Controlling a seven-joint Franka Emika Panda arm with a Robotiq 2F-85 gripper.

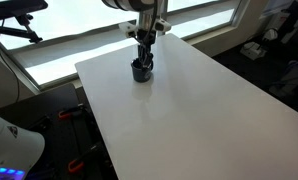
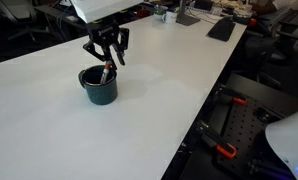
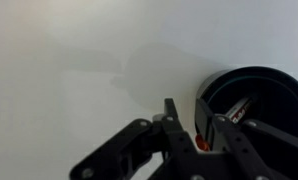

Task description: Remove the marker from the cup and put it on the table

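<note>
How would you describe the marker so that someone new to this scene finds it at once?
On the large white table stands a small dark cup, directly under the gripper. The marker is the thin white stick with a reddish-brown end, leaning inside that cup, its top poking above the rim. Unlike the squat, dark cup and black fingers near it, it is slim and white.

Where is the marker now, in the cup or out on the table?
In the cup. The marker leans inside it, its top sticking out above the rim. The wrist view shows it inside too.
</note>
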